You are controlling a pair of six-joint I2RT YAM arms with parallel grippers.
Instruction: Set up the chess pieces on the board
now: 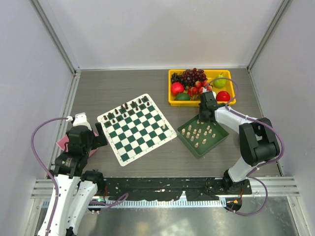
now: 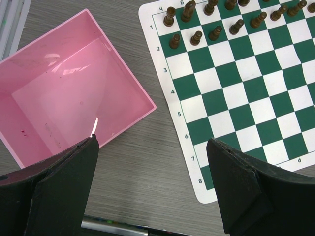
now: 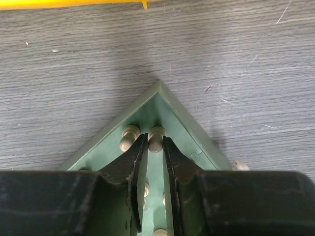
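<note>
The small cream-coloured chess pieces (image 1: pixel 196 132) are gathered upright in the plain dark green square tray (image 1: pixel 214 146), which lies at about 3 o'clock of the green-and-white checkered board mat (image 1: pixel 138 138), apart from it. The right gripper (image 3: pixel 155 142) is placed at the tray's 12 o'clock corner. Its fingers are drawn together on one cream piece (image 3: pixel 157 132), taken by the top, with the wider base showing beyond the tips. A neighbouring cream piece (image 3: pixel 129 137) stands just beside, at 9 o'clock of the held one. The left gripper (image 2: pixel 152 140) is spread wide with nothing between, over the table between an empty pink plastic box (image 2: pixel 74 88) and a corner of the board.

The pieces are judged to be very light, rigid and smooth, and so easily tipped or squeezed out of a pinch. A square hold low on the stem is judged safest, with care taken that the neighbour is not knocked.

Much of the tray is covered by the gripper body in the right wrist view, and it cannot be told whether the piece is off the tray floor. The kinds of the pieces cannot be made out. The dark brown pieces (image 2: pixel 197 37) on the board are partly cut off in the left wrist view. A pale speck (image 1: pixel 164 127) at the board's 3 o'clock edge is too small to identify.
</note>
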